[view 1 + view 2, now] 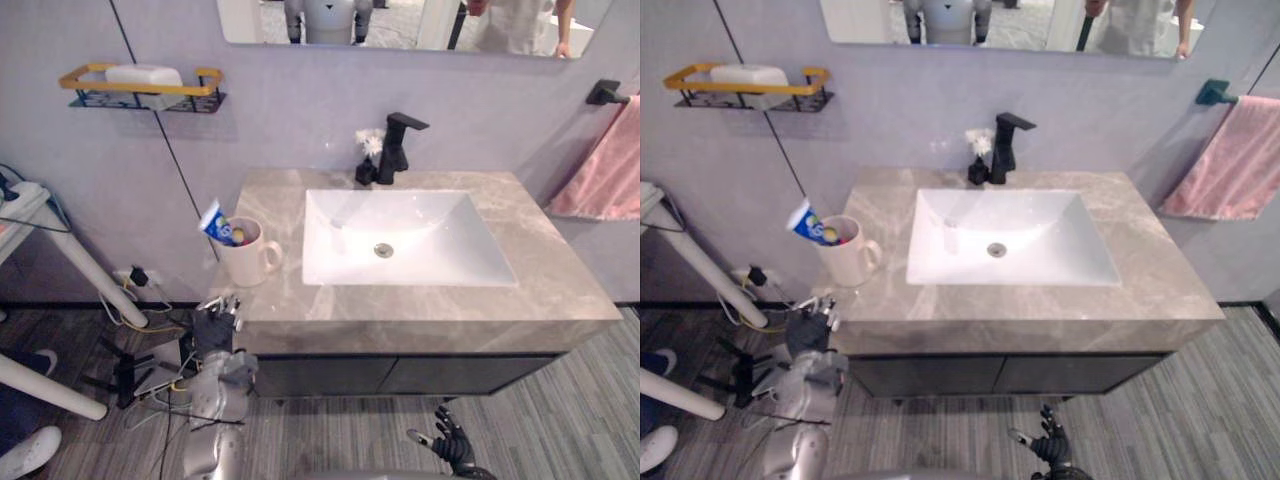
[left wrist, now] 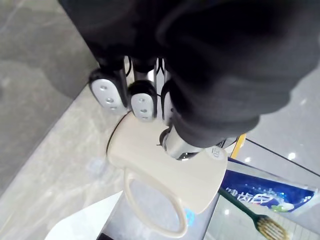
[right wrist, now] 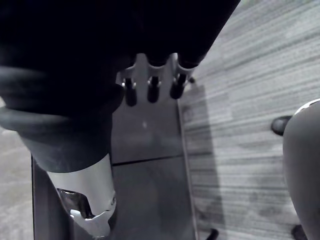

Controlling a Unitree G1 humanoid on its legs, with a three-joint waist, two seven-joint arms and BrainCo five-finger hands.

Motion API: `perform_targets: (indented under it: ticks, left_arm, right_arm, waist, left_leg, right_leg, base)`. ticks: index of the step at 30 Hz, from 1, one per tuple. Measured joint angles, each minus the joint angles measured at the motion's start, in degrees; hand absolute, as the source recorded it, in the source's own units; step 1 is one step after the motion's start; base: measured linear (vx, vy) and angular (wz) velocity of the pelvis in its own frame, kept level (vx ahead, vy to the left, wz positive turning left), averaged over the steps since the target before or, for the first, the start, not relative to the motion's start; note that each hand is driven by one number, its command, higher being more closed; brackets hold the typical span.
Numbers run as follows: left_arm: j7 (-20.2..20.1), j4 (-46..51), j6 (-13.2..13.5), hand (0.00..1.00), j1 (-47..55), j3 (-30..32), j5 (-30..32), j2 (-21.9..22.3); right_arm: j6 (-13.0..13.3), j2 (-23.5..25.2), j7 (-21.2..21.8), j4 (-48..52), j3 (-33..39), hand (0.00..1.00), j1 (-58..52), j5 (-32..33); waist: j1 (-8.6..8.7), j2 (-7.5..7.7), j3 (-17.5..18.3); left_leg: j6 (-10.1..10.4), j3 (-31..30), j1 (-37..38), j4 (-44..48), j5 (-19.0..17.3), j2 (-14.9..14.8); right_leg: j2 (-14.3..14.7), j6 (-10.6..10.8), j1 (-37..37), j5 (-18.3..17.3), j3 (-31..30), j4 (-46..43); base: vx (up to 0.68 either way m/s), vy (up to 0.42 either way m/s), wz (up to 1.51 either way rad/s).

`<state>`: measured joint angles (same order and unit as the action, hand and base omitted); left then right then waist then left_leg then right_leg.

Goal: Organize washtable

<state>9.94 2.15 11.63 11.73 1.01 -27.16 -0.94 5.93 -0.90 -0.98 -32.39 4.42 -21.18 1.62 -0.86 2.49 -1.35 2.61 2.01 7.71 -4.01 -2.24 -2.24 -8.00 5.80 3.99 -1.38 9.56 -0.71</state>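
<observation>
A cream cup with a handle stands at the left edge of the grey stone washtable. A blue and white toothpaste tube and a toothbrush stick out of it. My left hand is closed with its fingers pointing up, just below the washtable's front left corner and a little short of the cup. My right hand hangs low near the floor in front of the dark cabinet, open and holding nothing.
A white sink takes up the middle of the top, with a black faucet and a small white flower behind it. A yellow wall shelf holds white soap. A pink towel hangs right. White frame legs stand left.
</observation>
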Motion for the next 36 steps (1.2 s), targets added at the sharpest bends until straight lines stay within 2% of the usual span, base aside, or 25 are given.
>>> perform_targets:
  ticks: [13, 15, 20, 22, 29, 32, 36]
  left_arm:
    - [0.1, -3.9, -0.2, 1.0, -4.8, 0.0, 3.3, -4.3]
    - [0.1, -4.6, -0.7, 1.0, -6.6, 1.3, 4.0, -4.8]
    - [0.1, -4.9, -1.7, 1.0, -8.8, 1.9, 7.7, -6.4]
    - [0.1, -4.4, -1.9, 1.0, -9.1, 1.8, 8.3, -6.4]
    - [0.0, -1.1, -2.2, 1.0, -8.9, 1.8, 9.3, -6.4]
    - [0.0, -0.7, -2.3, 1.0, -8.8, 1.8, 9.4, -6.4]
    - [0.0, -0.7, -2.3, 1.0, -8.8, 1.8, 9.4, -6.4]
  right_arm:
    - [-0.1, -0.6, 0.4, -2.7, 0.2, 0.0, 1.8, 0.0]
    - [-0.1, -0.8, 1.0, -2.7, 0.3, 0.0, 2.1, -0.1]
    - [-0.1, -0.7, 1.3, -2.7, 0.5, 0.0, 2.7, -0.1]
    - [-0.1, -0.7, 1.3, -2.7, 0.6, 0.0, 2.7, -0.1]
    - [0.0, -0.7, 2.5, -2.7, 0.7, 0.0, 3.3, -0.1]
    - [0.0, -0.7, 2.5, -2.7, 0.7, 0.0, 3.0, -0.1]
    - [-0.1, -0.7, 2.5, -2.7, 0.7, 0.0, 1.9, -0.1]
  waist:
    - [0.17, 0.44, -0.1]
    - [0.44, 0.59, -0.2]
    - [2.52, 1.17, -0.4]
    - [3.09, 1.12, -0.4]
    - [2.9, 0.95, -0.6]
    - [2.92, 0.79, -0.7]
    - [3.03, 0.69, -0.8]
  left_leg:
    - [0.1, 0.5, -1.0, -1.2, 1.4, 0.2]
    - [0.1, 1.1, -1.2, -1.2, 1.4, 0.1]
    - [0.0, 1.5, -1.9, -1.2, 1.3, 0.4]
    - [-0.1, 1.5, -1.8, -1.2, 1.3, 0.4]
    - [-0.2, 1.5, -1.5, -1.1, 1.2, 0.3]
    - [-0.3, 1.5, -1.4, -0.9, 1.1, 0.2]
    - [-0.2, 1.4, -1.1, -1.0, 1.1, 0.2]
  right_leg:
    - [0.2, -0.1, -0.5, 2.5, -0.3, 3.0]
    - [0.3, -0.3, -1.1, 2.6, -0.7, 3.1]
    - [0.3, 0.2, -1.4, 3.8, -1.7, 4.7]
    - [0.3, 0.2, -1.4, 3.8, -1.7, 4.7]
    - [0.3, 0.0, -1.3, 3.7, -1.6, 4.4]
    - [0.3, -0.8, -1.2, 3.0, -1.7, 3.6]
    - [0.3, -0.6, -1.5, 2.0, -1.6, 2.1]
  base:
    - [-0.06, -0.025, -0.03]
    - [-0.04, -0.014, -0.14]
    - [0.01, -0.001, -0.09]
    - [0.05, 0.001, 0.01]
    - [-0.01, -0.014, 0.01]
    - [-0.08, -0.033, -0.01]
    - [-0.07, -0.037, 0.04]
